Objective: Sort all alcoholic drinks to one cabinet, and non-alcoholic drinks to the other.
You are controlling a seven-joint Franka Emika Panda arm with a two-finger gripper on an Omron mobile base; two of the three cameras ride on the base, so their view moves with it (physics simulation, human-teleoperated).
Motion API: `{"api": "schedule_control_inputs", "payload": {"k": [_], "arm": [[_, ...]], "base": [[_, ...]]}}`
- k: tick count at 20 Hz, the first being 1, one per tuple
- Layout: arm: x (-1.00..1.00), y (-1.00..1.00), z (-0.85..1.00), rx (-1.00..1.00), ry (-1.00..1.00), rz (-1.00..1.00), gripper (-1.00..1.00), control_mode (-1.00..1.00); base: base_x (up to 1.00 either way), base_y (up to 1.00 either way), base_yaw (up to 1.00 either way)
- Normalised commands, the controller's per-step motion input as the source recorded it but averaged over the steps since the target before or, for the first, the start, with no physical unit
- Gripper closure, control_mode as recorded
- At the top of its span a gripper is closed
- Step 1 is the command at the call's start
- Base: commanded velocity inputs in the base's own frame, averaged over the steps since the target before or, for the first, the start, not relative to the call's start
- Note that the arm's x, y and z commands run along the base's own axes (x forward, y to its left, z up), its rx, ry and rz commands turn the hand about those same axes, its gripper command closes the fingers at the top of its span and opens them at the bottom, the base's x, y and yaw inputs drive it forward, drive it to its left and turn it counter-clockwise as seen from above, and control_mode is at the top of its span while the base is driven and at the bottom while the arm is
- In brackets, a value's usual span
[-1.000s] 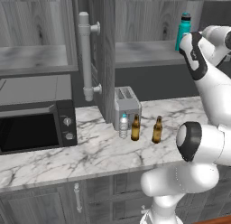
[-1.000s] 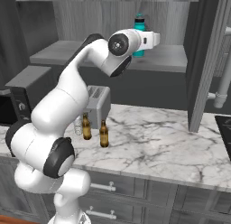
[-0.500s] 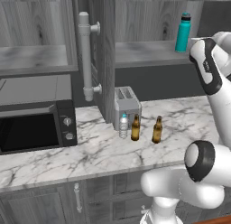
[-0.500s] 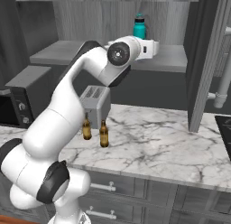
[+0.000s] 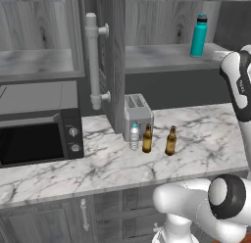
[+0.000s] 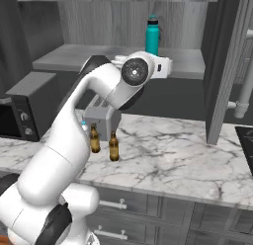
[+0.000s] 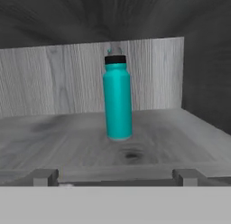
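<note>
The teal flask (image 5: 198, 35) (image 6: 152, 35) stands upright and free on the shelf (image 5: 162, 56) of the right-hand cabinet. In the hand view, the flask (image 7: 117, 100) is straight ahead, and my gripper (image 7: 115, 177) is open, drawn back from it, with nothing between its fingertips (image 7: 45, 176). Down on the counter, two brown beer bottles (image 5: 147, 138) (image 5: 170, 140) stand in front of the toaster, seen again from the other side as two bottles (image 6: 94, 138) (image 6: 113, 146). The clear water bottle (image 5: 134, 136) stands just left of them.
The cabinet door (image 5: 112, 60) stands open, edge-on, with its pale bar handle (image 5: 93, 60) above the toaster (image 5: 137, 109). A microwave (image 5: 37, 139) sits at the counter's left. Another open door (image 6: 222, 66) stands on the right. The marble counter (image 6: 173, 155) has free room right of the bottles.
The hand was right at the flask a second ago. It has since backed away and dropped slightly, leaving the flask standing alone on the shelf. The counter bottles have not moved.
</note>
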Motion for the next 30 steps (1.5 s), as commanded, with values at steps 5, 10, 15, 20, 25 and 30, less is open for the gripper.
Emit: {"api": "schedule_control_inputs", "payload": {"k": [5, 10, 15, 20, 25, 30], "arm": [[-0.50, 0.19, -0.22, 0.03, 0.02, 0.11, -1.00, -1.00], [-0.40, 0.37, -0.11, 0.03, 0.07, 0.08, -1.00, -1.00], [-0.28, 0.49, -0.02, 0.02, 0.15, 0.03, -1.00, -1.00], [-0.18, 0.51, -0.06, 0.01, 0.20, 0.00, -1.00, -1.00], [-0.23, 0.45, -0.25, 0.02, 0.14, 0.00, -1.00, -1.00], [-0.16, 0.36, -0.39, 0.05, 0.06, 0.00, -1.00, -1.00]], "base": [[0.00, 0.00, 0.00], [0.00, 0.00, 0.00], [0.00, 0.00, 0.00], [0.00, 0.00, 0.00], [0.00, 0.00, 0.00], [0.00, 0.00, 0.00]]}}
